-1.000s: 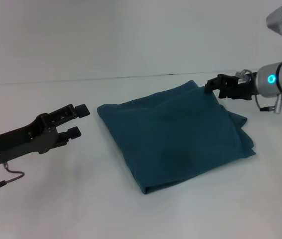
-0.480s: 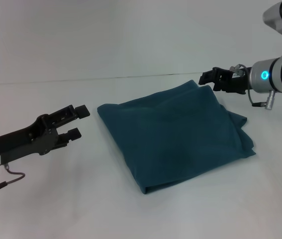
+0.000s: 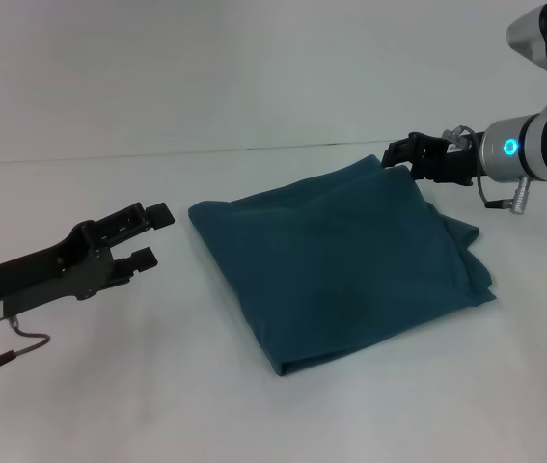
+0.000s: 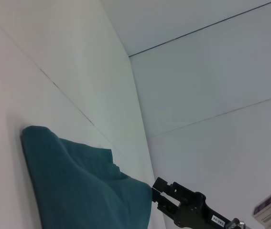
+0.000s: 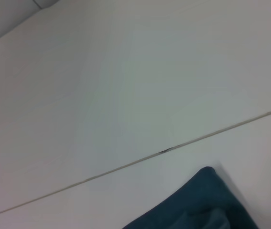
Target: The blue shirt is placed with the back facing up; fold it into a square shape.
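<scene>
The blue shirt (image 3: 341, 260) lies folded into a rough square in the middle of the white table (image 3: 157, 386), its layered edges showing along the right side. My left gripper (image 3: 152, 234) hovers open just left of the shirt's far-left corner, not touching it. At the shirt's far right corner my right gripper (image 3: 398, 154) hangs slightly above the cloth, open, with nothing between its fingers. The left wrist view shows the shirt (image 4: 78, 191) and the right gripper (image 4: 155, 192) beyond it. A corner of the shirt (image 5: 197, 205) shows in the right wrist view.
The white table (image 3: 109, 145) ends at a seam against the pale wall (image 3: 254, 68) behind the shirt. Nothing else stands on the table.
My right gripper has risen a little and shifted left from the shirt's far right corner. The shirt and the left arm have not moved.
</scene>
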